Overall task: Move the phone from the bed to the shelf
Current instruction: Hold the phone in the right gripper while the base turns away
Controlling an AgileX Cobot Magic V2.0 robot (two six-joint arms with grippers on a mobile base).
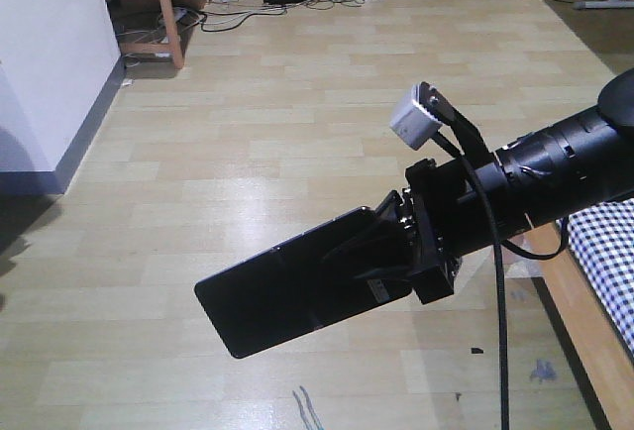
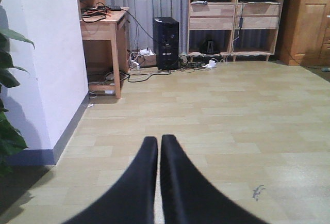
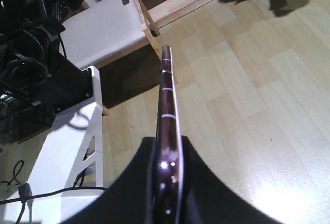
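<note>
1. Phone (image 1: 287, 291): it is off the bed (image 1: 606, 252) and in the air over the bare floor (image 1: 248, 153), left of the mattress edge. It is not yet at the shelf.
2. Right gripper (image 1: 369, 252): it is clamped on one short end of the phone. The right wrist view shows the slab edge-on, squeezed between the two fingers (image 3: 206, 193), with most of its length projecting ahead of them.
3. Reason for the hold: pinching across the two broad faces gives the pads the widest contact on a glossy surface. The far end is free, probably so that it can go onto a board first.
4. Attitude: in the front view the broad face is toward the camera, and the free end sits slightly lower, to the left. The long overhang puts leverage on the grip, so slipping is a likely risk.
5. Left gripper (image 2: 159, 149): its fingers are together, with only a thin slit between them and nothing held. It takes no part in the carry.
6. Shelf (image 2: 234, 21): it stands against the far wall, right of a black computer tower (image 2: 166, 43), well apart from the phone.
7. Progress: the pickup appears done. The carry across the floor and the placing are not yet done.
</note>
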